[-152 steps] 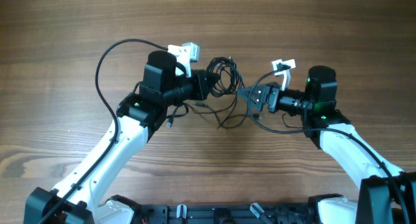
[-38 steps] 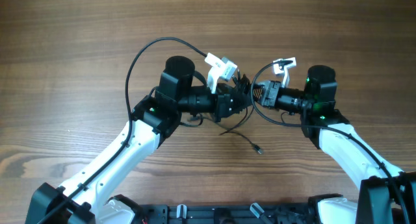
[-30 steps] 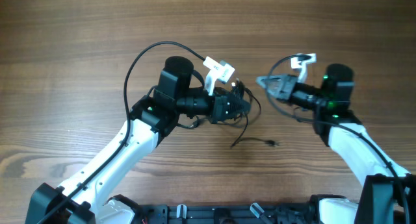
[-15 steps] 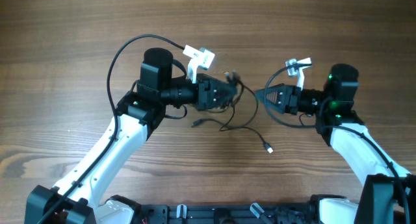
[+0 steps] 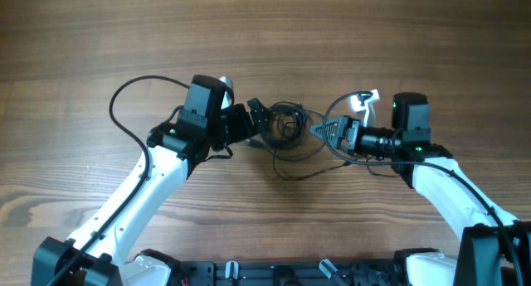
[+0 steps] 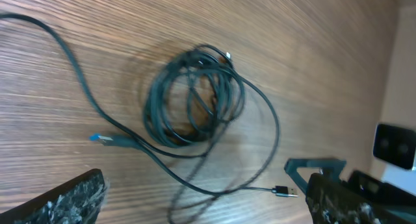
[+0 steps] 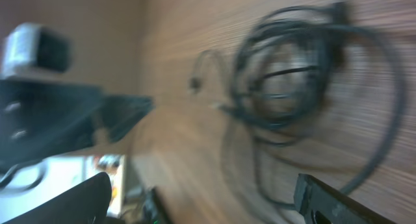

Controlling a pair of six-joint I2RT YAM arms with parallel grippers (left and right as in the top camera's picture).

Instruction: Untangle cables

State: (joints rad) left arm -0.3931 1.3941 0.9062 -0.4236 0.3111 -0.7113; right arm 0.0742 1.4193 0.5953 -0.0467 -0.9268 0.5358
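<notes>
Lying loose mid-way across the wooden bench (image 5: 83,37), off every edge: tangled coil of thin black cables (image 5: 286,128), between left fingers (image 6: 71,198) and right fingers (image 7: 338,201), both pairs spread apart, empty, left seemingly nearer.

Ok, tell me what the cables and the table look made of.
Cables: thin dark cords, likely with a rubber or plastic jacket, matte; they bend into loose loops without kinks. One plug ends in a bright tip, probably metal. Table: wood or wood-look laminate, brown with straight grain lines and a mild sheen; which of the two is unclear.
</notes>
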